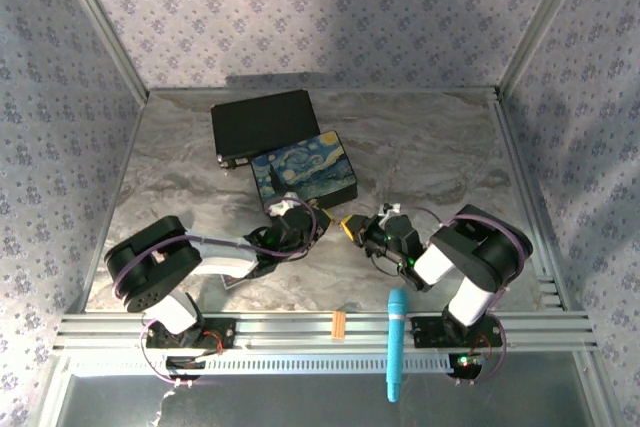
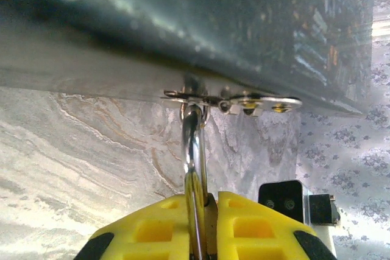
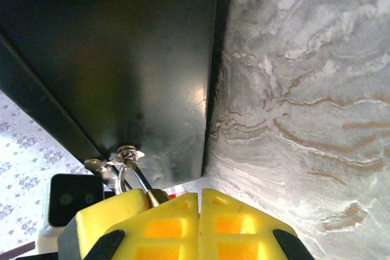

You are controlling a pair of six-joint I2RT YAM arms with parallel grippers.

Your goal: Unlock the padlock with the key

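Note:
The padlock (image 2: 195,150) hangs by its silver shackle from the metal clasp (image 2: 231,100) on the Starry-Night box (image 1: 300,172). My left gripper (image 2: 207,198) is shut on its shackle, which rises out between the yellow fingers. From above, the left gripper (image 1: 292,209) sits at the box's near edge. My right gripper (image 3: 200,194) is shut, its fingertips pressed together and nothing showing between them. It stands just right of the padlock (image 3: 155,196) and the left gripper's yellow finger (image 3: 103,211). From above, the right gripper (image 1: 352,228) points left towards the lock. The key is hidden.
A flat black case (image 1: 263,125) lies behind the painted box at the back left. A teal tool (image 1: 397,342) and a small orange block (image 1: 338,325) rest on the front rail. Bare marble table (image 1: 440,157) stretches to the right.

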